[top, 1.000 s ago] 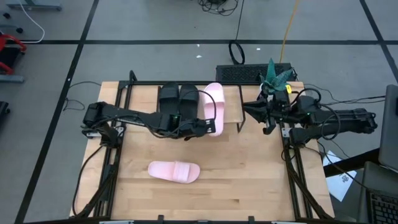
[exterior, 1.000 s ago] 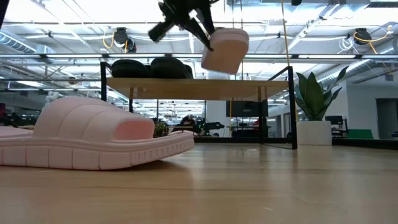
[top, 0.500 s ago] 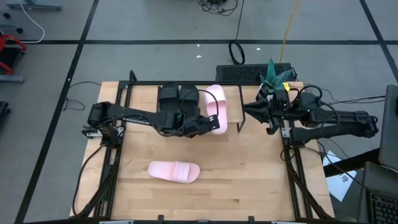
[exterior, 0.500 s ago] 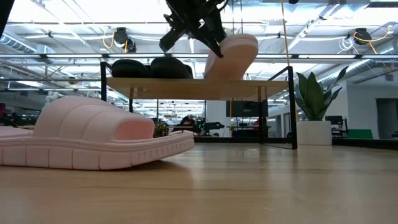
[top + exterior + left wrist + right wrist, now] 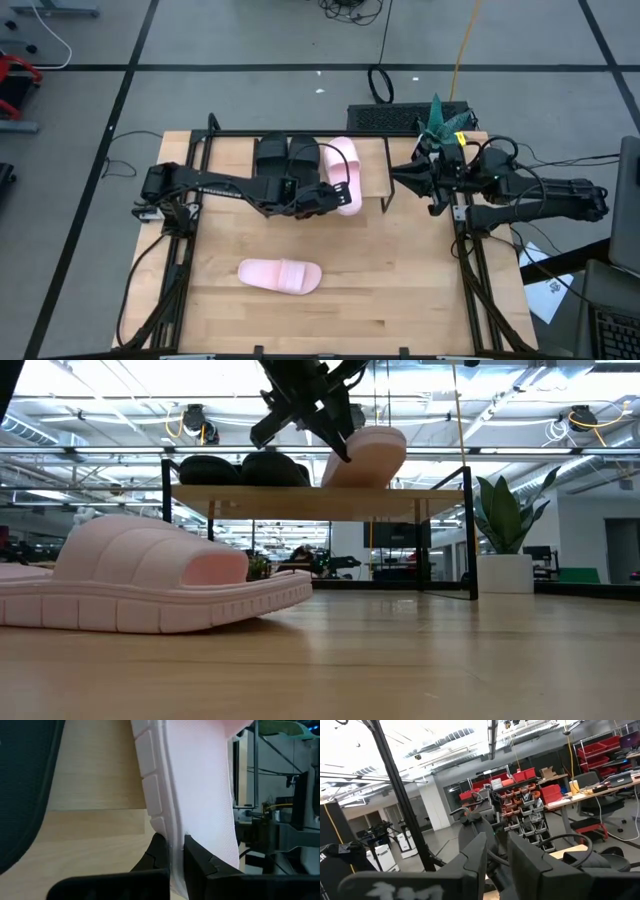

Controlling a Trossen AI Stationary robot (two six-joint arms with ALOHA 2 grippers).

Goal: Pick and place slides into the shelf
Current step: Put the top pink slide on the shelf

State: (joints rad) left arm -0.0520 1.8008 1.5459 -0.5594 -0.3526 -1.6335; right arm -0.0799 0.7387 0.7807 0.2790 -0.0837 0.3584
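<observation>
Where the left arm reaches over the shelf, notes as follows.

Held slide: pale pink, tilted, toe end resting on the shelf board beside the black pair, heel end raised; in the low view it leans on the board's top at a slant.
Left fingers: closed narrow on the rim of the held slide's sole; the left wrist view shows both fingers pinching the sole's edge, with the board's light wood just behind.
Black slides: two side by side on the shelf, left of the held one; in the low view they sit flat on the board as dark humps.
Second pink slide: flat on the bench, well apart from the shelf, toward the near edge; it fills the low view's left foreground.
Shelf: at the bench's far side, wooden board on thin black legs; the part right of the held slide is bare wood.
Right arm: waits at the bench's right edge, fingers pointing toward the shelf, clear of everything; a narrow gap shows between them in the right wrist view, nothing held.
Bench: light wood.
</observation>
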